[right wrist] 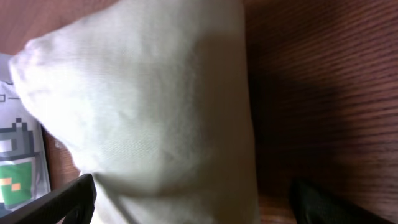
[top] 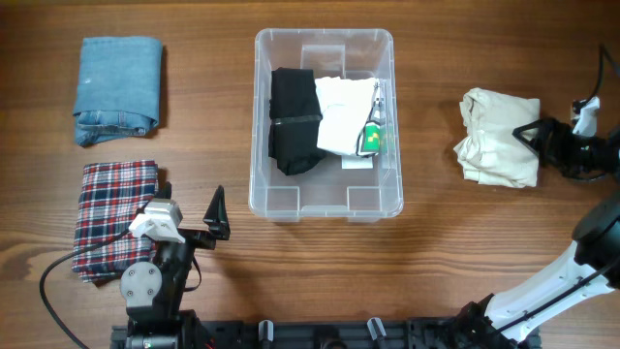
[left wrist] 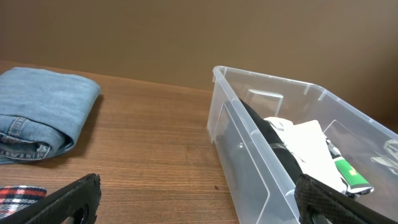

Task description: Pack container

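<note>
The container (top: 325, 202) sits open in the middle of the bench, a little toward the far edge, with its long sides running from far to near. It is partly packed. A black folded garment (top: 294, 121) lies along its left half and a white folded garment (top: 344, 116) lies just beside it on the right. A small green-and-white printed tag (top: 372, 139) rests against the right wall. The near end of the floor is bare, so there looks to be room for more.

The next piece is probably the cream folded garment (top: 496, 136), which lies toward the right edge of the bench, well apart from the container. The right gripper (top: 528, 136) is at that garment's right side. In the wrist view its fingers are spread wide, with cloth filling the space between them. It appears lined up to pinch the fold, but it has not closed.

The left gripper (top: 219, 221) hangs by the near edge, left of the container, spread wide and holding nothing. It points past the container's near-left corner and seems parked out of the way. A plaid folded shirt (top: 114, 213) lies just beside it near the near-left corner. Folded blue jeans (top: 118, 89) lie toward the far-left corner, within this arm's reach.
</note>
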### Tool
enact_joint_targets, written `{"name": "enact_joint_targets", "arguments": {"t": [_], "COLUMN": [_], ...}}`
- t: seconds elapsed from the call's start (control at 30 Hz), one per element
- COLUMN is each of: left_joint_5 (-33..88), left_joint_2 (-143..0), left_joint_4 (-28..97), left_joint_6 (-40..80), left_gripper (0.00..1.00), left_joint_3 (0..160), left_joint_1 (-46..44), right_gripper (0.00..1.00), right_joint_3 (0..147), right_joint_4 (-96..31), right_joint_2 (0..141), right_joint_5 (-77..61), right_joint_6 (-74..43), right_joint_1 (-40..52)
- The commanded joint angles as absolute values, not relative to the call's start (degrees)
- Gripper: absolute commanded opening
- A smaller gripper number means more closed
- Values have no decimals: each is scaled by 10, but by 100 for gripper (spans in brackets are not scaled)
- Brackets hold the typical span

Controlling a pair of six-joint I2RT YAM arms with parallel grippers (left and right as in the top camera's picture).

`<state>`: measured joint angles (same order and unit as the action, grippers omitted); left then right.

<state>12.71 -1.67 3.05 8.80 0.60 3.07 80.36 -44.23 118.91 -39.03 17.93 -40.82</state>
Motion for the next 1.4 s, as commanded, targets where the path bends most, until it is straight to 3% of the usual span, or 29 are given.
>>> {"name": "enact_joint_targets", "arguments": {"t": [0.0,0.67,0.73,0.8,0.97,1.17,1.37], "left_joint_5": [121,122,121,121,121,121,121], "left_joint_2": [-16,-16,-16,-16,-16,-16,-16], "left_joint_4": [33,33,33,33,33,33,33], "left_joint_6": [77,77,77,77,77,77,77], "left_gripper": [100,100,100,100,100,100,100], "left_joint_3": [3,3,3,3,3,3,3], "left_joint_1": [34,34,34,34,34,34,34], "right_gripper": [100,98,88,66,43,21,15], "right_joint_3": [801,801,801,801,801,813,868], "right_joint_4": [-435,-418,-413,-406,-401,-399,-403], "right_joint_2": [1206,1253,1253,1253,1253,1251,1235], "right_joint_5": [-408,-451,-451,-451,-451,-460,-656], "right_joint_6": [194,205,191,170,139,73,12], "right_joint_1": [-407,-375,-375,-375,-375,-376,-389]}}
